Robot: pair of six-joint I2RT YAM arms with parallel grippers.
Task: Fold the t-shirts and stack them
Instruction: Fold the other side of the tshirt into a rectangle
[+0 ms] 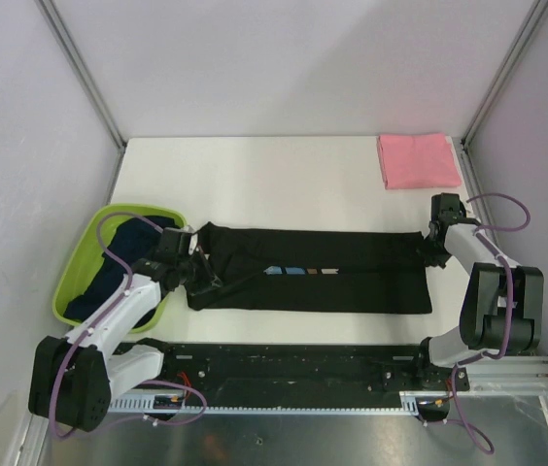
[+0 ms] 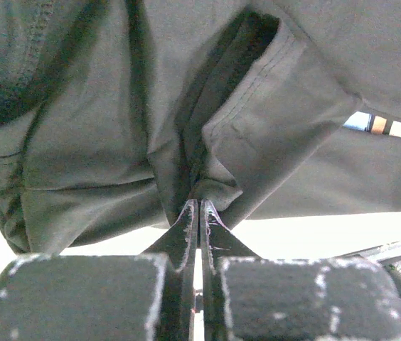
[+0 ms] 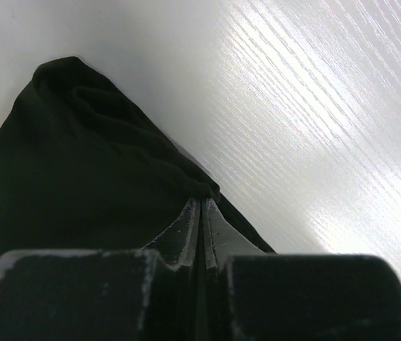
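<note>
Black t-shirt (image 1: 352,291): folded into a long band across the middle of the table (image 1: 255,184); a strip of blue, brown and white print shows near its centre.
Left gripper (image 2: 199,206): clamped tight on a bunched fold at the shirt's left end.
Right gripper (image 3: 200,202): pinched closed on the shirt's right edge.
Pink t-shirt (image 1: 418,160): folded, far right corner.
Navy t-shirts (image 1: 123,257): heaped in the lime-green basin (image 1: 72,282), left.

a white table (image 1: 284,180) fills the booth, closed in by plain pale lilac walls (image 1: 284,58) on the left, far and right sides. silver metal posts (image 1: 82,70) slant up at the two far corners. a black rail (image 1: 284,364) and a grey metal sheet (image 1: 293,442) run along the near edge. soft glare (image 3: 328,106) streaks the tabletop's faint wood grain
</note>
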